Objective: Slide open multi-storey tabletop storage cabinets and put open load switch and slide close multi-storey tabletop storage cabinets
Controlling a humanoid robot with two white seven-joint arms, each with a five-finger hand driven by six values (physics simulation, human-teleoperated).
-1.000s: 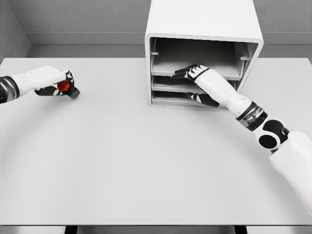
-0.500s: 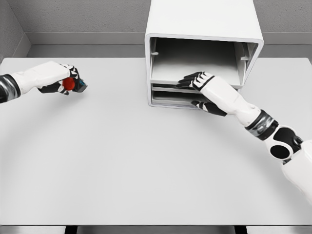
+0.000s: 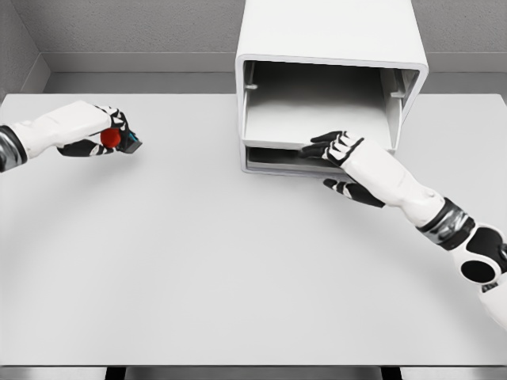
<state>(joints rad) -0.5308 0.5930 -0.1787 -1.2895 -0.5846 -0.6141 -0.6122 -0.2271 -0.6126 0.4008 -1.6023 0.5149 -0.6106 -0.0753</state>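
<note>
1. Since the earlier frames, the right hand (image 3: 342, 152) had drawn back toward the robot, and the top drawer (image 3: 317, 125) of the cabinet (image 3: 331, 39) had come further out with it.
2. The right hand gripped the front edge of that drawer, fingers (image 3: 319, 145) curled over the lip and the thumb below it.
3. The lower drawers (image 3: 273, 161) sat beneath the pulled-out one, nearly flush with the cabinet front.
4. The left hand (image 3: 99, 133) had stayed at the far left of the table (image 3: 198, 261), well apart from the cabinet, with only a slight change of wrist angle.
5. The left hand was clenched around the switch (image 3: 119, 140), a small dark part with a red knob showing between the fingers.
6. The switch was held just above the table surface, outside the cabinet.
</note>
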